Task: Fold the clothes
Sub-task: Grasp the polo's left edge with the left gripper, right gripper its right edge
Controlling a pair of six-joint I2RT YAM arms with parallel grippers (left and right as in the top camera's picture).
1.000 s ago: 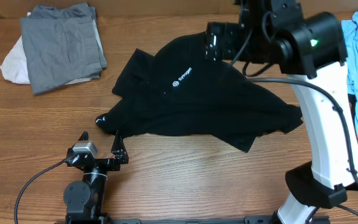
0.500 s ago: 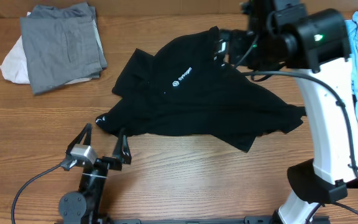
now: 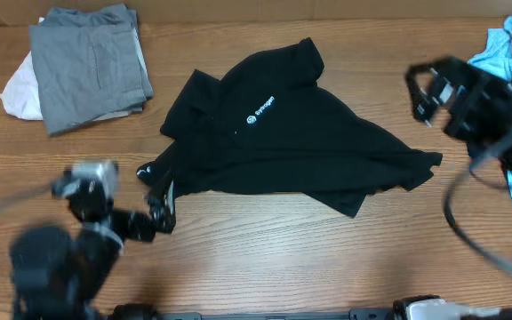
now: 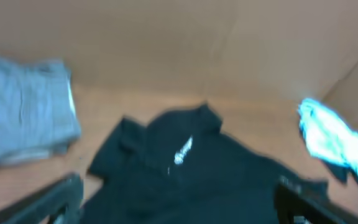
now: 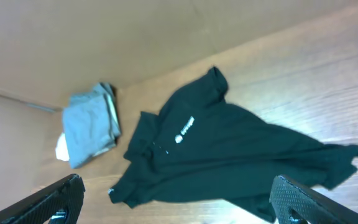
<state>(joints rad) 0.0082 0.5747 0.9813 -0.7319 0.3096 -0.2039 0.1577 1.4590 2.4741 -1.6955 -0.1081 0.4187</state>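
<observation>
Overhead view: the black shirt (image 3: 309, 147) lies unfolded at the centre of the table (image 3: 283, 262). The fabric is rumpled, with one point reaching toward the far edge and a wide lower hem running toward the right. A small white logo (image 3: 260, 109) faces up on the left half of the shirt.

The other clothes lie apart from the shirt:
- A grey garment (image 3: 87, 62) sits folded at the far left corner of the table.
- A white garment (image 3: 18, 91) lies partly under the grey garment, showing at its left edge.
- A light blue garment (image 3: 498, 55) lies loose at the far right edge, partly hidden behind the right arm.

Left wrist view: the left gripper (image 4: 178, 190) stands with its jaws spread wide, one finger at each lower corner of the picture. Nothing sits between them; the shirt lies beyond and below. In the overhead view this arm is blurred, and one finger shows just beside the shirt's lower left corner. It is not touching the shirt.

Right wrist view: the right gripper (image 5: 176, 186) is likewise spread wide and holds nothing. It looks down on the whole shirt from above. In the overhead view it appears blurred to the right of the shirt, clear of the fabric.

A plain brown wall (image 4: 166, 37) stands behind the table.
</observation>
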